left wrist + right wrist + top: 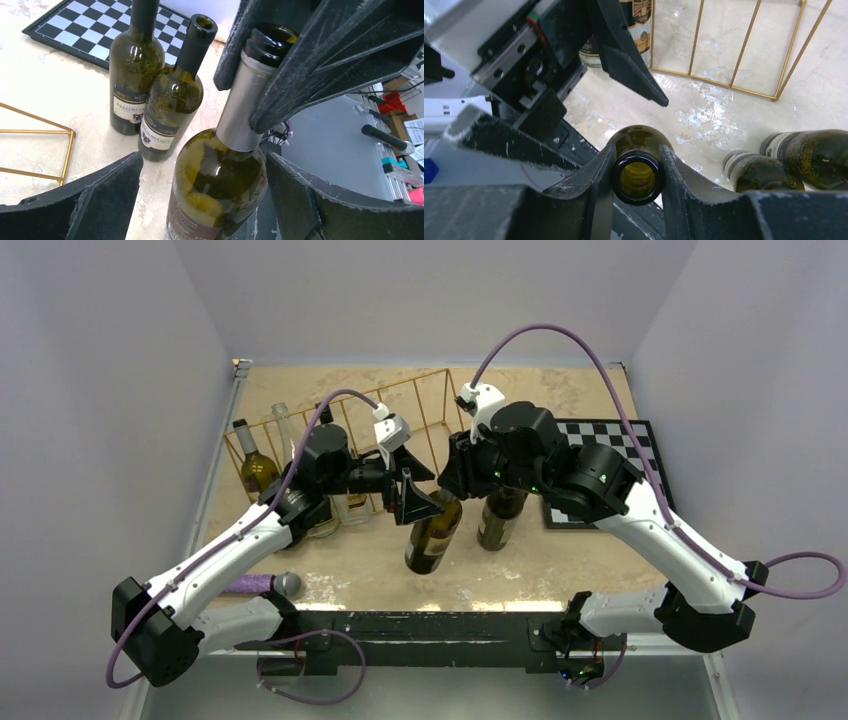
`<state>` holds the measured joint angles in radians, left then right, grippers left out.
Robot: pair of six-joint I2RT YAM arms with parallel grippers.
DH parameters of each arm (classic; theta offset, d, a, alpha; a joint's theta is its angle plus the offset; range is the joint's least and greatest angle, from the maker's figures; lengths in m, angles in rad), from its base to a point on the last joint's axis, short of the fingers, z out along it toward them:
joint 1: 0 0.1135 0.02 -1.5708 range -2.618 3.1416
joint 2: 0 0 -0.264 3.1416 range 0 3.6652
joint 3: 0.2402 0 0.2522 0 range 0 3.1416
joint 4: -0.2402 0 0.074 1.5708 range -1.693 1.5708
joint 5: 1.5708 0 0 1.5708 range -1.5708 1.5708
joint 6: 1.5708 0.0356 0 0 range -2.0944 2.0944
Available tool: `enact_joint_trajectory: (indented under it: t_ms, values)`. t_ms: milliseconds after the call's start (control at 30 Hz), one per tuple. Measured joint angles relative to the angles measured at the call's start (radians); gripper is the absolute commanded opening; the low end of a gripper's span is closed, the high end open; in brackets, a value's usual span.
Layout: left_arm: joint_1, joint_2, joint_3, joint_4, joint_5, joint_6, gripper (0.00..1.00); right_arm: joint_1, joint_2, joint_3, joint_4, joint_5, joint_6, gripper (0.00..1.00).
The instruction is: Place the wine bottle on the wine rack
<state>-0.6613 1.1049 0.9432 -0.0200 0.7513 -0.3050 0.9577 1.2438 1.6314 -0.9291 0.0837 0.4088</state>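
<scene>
Two arms reach inward over the tan marbled table (345, 575) and meet near its middle. The left arm (215, 560) comes from the near left, the right arm (660, 530) from the near right.

The wine rack (395, 415), a gold wire frame with parallel dividers, stands at the back, left of centre. A dark bottle (257, 472) and a clear bottle (284, 425) are at its left end; whether they sit inside the slots cannot be told. A black-and-white chessboard (622, 445) lies flat at the right, partly under the right arm.

The wine bottle (433, 538), dark green glass with a silver foil neck, is in front of the rack and outside it, tilted. Its base is toward the near edge. Whether the base touches the table cannot be told. Two more dark bottles (134, 65) (172, 100) stand upright, touching, beside the chessboard.

The right gripper (636, 167) pinches the wine bottle's neck just below the open mouth, one finger on each side. The left gripper (204, 165) has its fingers (100, 200) spread wide, flanking the bottle's shoulder with a gap on both sides.

One purple-handled item with a grey round head (272, 585) lies near the left arm's base.
</scene>
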Motion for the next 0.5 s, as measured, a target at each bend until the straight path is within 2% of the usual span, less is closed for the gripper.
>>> enact_joint_trajectory:
  t_ms: [400, 500]
  values:
    - [-0.095, 0.027, -0.037, 0.006, -0.165, 0.028, 0.96, 0.004, 0.06, 0.074, -0.048, 0.107, 0.055, 0.0]
    - [-0.114, 0.038, -0.059, -0.008, -0.194, 0.037, 0.93, 0.004, 0.061, 0.083, -0.068, 0.122, 0.059, 0.0]
